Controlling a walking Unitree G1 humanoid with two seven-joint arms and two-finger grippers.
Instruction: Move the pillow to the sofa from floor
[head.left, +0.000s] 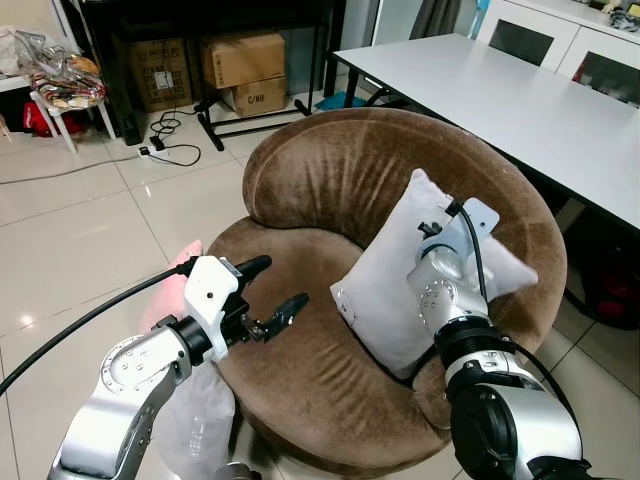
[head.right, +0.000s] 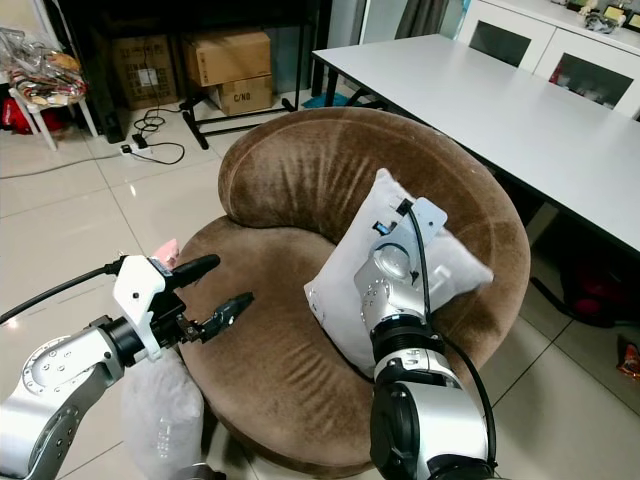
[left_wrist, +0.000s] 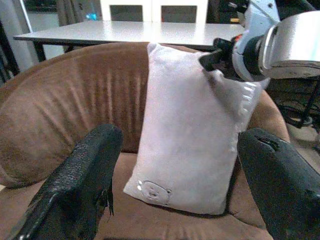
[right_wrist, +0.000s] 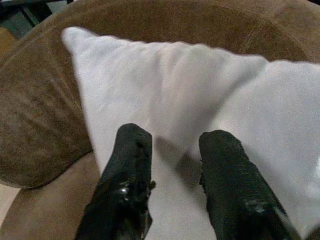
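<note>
A white pillow (head.left: 385, 290) stands on the seat of the round brown sofa (head.left: 320, 170) and leans against its backrest. My right gripper (right_wrist: 175, 137) is against the pillow's upper face. Its fingers (right_wrist: 127, 165) are open and lie on the fabric with nothing between them. My left gripper (head.left: 283, 281) hovers open over the front left of the seat, a short way from the pillow's lower corner. In the left wrist view the pillow (left_wrist: 190, 130) shows between the spread fingers, with the right wrist (left_wrist: 260, 45) at its top.
A pale soft bundle (head.right: 160, 410) lies on the tiled floor under my left arm, beside the sofa. A long white table (head.left: 520, 100) stands close behind the sofa on the right. Cardboard boxes (head.left: 245, 65) and cables (head.left: 170, 140) sit at the back left.
</note>
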